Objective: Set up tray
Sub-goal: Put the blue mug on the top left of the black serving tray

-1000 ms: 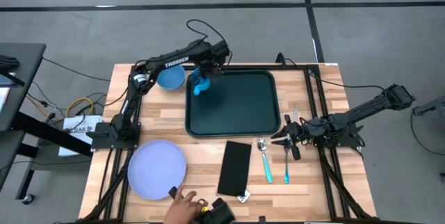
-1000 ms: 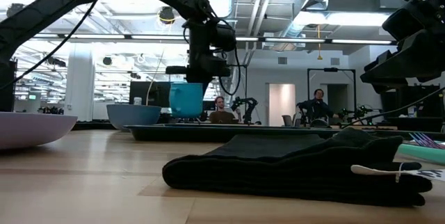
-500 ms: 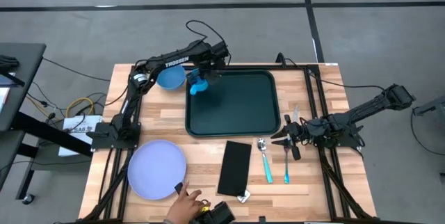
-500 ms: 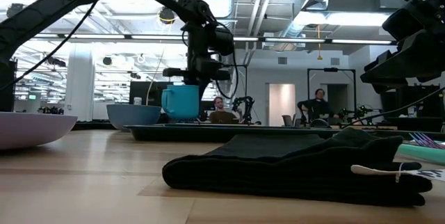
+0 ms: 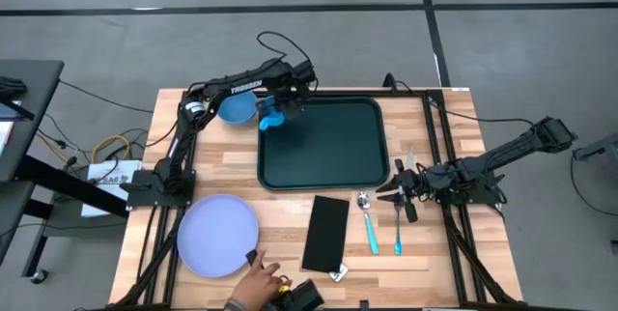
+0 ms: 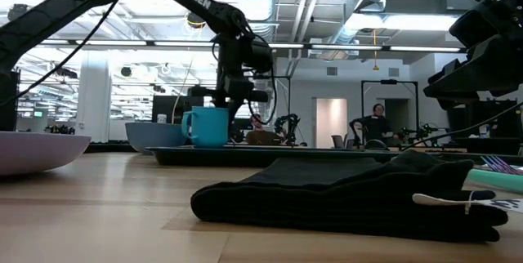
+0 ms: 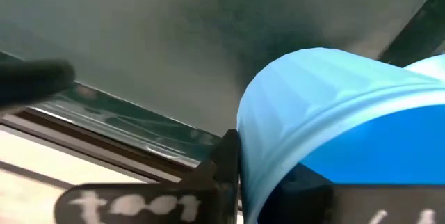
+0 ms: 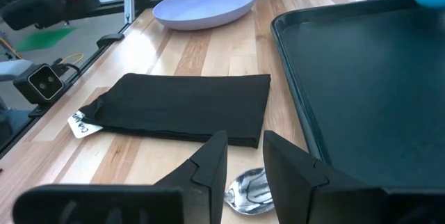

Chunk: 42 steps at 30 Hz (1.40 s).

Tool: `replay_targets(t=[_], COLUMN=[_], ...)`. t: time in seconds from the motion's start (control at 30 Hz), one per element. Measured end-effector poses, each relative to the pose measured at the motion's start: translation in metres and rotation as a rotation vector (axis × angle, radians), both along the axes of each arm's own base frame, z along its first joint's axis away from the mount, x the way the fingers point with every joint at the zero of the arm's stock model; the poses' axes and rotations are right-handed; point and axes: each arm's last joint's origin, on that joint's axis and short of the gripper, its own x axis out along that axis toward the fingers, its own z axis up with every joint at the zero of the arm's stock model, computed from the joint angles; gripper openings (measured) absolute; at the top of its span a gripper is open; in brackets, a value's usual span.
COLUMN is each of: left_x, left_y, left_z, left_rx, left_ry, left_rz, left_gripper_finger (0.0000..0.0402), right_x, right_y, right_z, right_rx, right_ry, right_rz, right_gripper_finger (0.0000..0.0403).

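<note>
A blue mug (image 5: 269,119) (image 6: 207,127) stands upright at the far left corner of the dark green tray (image 5: 328,152) (image 8: 361,78), its handle (image 6: 187,123) toward the blue bowl (image 5: 236,108). My left gripper (image 5: 280,108) (image 7: 261,182) is over the mug and shut on its rim. My right gripper (image 5: 388,193) (image 8: 245,161) waits open near the table's right side, low over the bowl of a spoon (image 8: 247,189). The lavender plate (image 5: 217,236) and the folded black napkin (image 5: 326,232) lie near the front edge. My left gripper holds the mug by its rim and upper wall (image 7: 259,147), one finger (image 7: 222,161) outside and the other inside the cup. It comes from above, pointing down. The mug is upright, its base level with the tray's floor in the low view.
A spoon (image 5: 368,222) and a fork (image 5: 397,226) with teal handles lie to the right of the napkin. A person's hand (image 5: 256,280) is at the table's near edge beside a black device. Metal frame rails run along both sides of the table.
My left gripper has come down and moved a little toward the table's left edge, still shut on the mug. The mug has gone from hanging above the tray to standing at tray level, and has turned so its handle points toward the bowl. The person's hand has shifted slightly.
</note>
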Motion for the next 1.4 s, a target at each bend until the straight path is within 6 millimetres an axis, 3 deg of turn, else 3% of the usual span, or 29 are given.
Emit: replay_targets(t=[1.4], left_x=[-0.007], left_y=[0.014], left_z=[-0.005], left_rx=[-0.044], left_ry=[-0.04], left_rz=[0.041], left_gripper_finger=[0.0002], right_x=[0.0], right_y=[0.0], right_z=[0.0], right_rx=[0.0], right_ry=[0.0], right_rz=[0.0], right_gripper_finger=[0.0087])
